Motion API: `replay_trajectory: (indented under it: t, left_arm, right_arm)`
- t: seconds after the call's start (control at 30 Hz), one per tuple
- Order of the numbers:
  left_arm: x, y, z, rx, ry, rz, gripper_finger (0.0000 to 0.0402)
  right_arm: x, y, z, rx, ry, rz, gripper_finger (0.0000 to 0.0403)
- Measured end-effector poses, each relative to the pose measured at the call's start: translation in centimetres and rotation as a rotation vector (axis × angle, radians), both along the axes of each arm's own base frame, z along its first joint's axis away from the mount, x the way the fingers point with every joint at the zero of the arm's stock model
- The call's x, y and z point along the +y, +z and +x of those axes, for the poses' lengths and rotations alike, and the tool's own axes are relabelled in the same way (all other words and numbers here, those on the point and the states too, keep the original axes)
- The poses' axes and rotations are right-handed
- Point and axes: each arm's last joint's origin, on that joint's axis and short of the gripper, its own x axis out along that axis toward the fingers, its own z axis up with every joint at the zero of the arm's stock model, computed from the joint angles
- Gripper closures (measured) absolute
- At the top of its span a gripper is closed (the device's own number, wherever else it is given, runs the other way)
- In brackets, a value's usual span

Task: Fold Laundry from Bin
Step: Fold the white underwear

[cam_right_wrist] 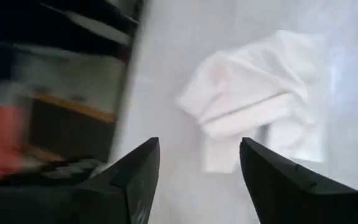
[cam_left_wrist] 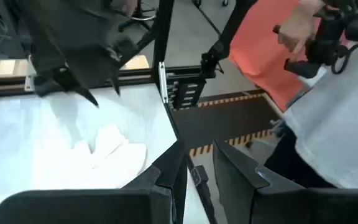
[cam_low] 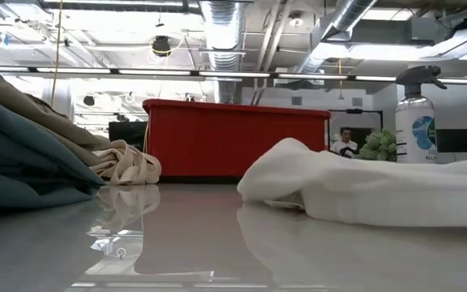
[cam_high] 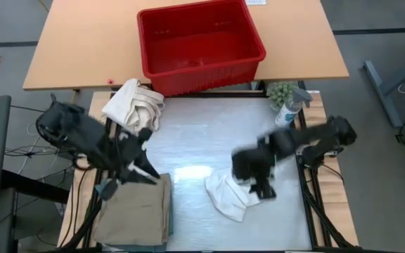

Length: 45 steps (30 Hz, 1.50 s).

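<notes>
A small white cloth [cam_high: 230,195] [cam_right_wrist: 260,106] lies crumpled on the white table, near the front, right of middle. My right gripper [cam_high: 261,187] [cam_right_wrist: 197,180] hovers open well above its right edge, fingers slanting down, with nothing between them. Tan khaki trousers [cam_high: 136,211] lie folded on a teal garment [cam_low: 23,170] at the front left. My left gripper [cam_high: 145,171] [cam_left_wrist: 199,180] hangs over the trousers' far edge, a narrow gap between its fingers and nothing in it. The red bin [cam_high: 199,46] stands on the wooden table behind, its floor showing bare.
A cream canvas cloth [cam_high: 133,105] lies bundled at the far left of the white table. A spray bottle [cam_high: 288,112] and a small green plant [cam_high: 281,91] stand at the far right. A person [cam_left_wrist: 328,112] stands beyond the table's front edge.
</notes>
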Motion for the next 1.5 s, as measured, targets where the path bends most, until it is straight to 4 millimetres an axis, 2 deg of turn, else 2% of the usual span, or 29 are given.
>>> replay_trajectory:
  t: [0.1,0.17,0.3,0.57,0.73,0.83,1.1,1.23,1.33,1.5]
  left_arm:
    - [-1.7,0.3,-0.2,-0.054,-0.028,0.007,0.0333]
    - [-2.6,0.6,-0.8,-0.089,-0.051,-0.005,0.0333]
    - [-3.4,0.9,-1.4,-0.133,-0.075,0.014,0.0333]
    - [-3.5,0.9,-1.5,-0.127,-0.068,0.01,0.0333]
    - [-3.5,0.7,-1.5,-0.108,-0.067,0.017,0.0333]
    - [-3.5,0.7,-1.5,-0.107,-0.067,0.018,0.0333]
    - [-3.5,0.7,-1.5,-0.106,-0.067,0.018,0.0333]
    - [-3.5,0.7,-1.5,-0.104,-0.067,0.019,0.0333]
    - [-3.4,0.6,-1.5,-0.094,-0.063,0.014,0.0333]
    - [-3.4,0.3,-1.6,-0.06,-0.055,0.009,0.0333]
  right_arm:
    - [2.8,-2.0,0.3,-0.087,0.04,-0.134,0.0163]
    - [3.9,-3.5,0.9,-0.132,0.036,-0.168,0.0163]
    - [6.0,-8.2,2.6,-0.067,0.017,-0.18,0.0163]
    - [9.8,-15.8,3.0,0.097,0.192,-0.288,0.0163]
    - [12.7,-19.3,3.2,0.096,0.336,-0.311,0.0163]
    - [13.5,-21.7,3.3,0.123,0.359,-0.344,0.0163]
    - [13.5,-22.0,4.3,0.025,0.32,-0.419,0.0167]
    - [13.6,-22.3,4.5,0.011,0.317,-0.409,0.0197]
    - [13.6,-22.4,4.8,-0.014,0.284,-0.401,0.0245]
    - [13.3,-22.4,5.0,0.0,0.2,-0.395,0.0369]
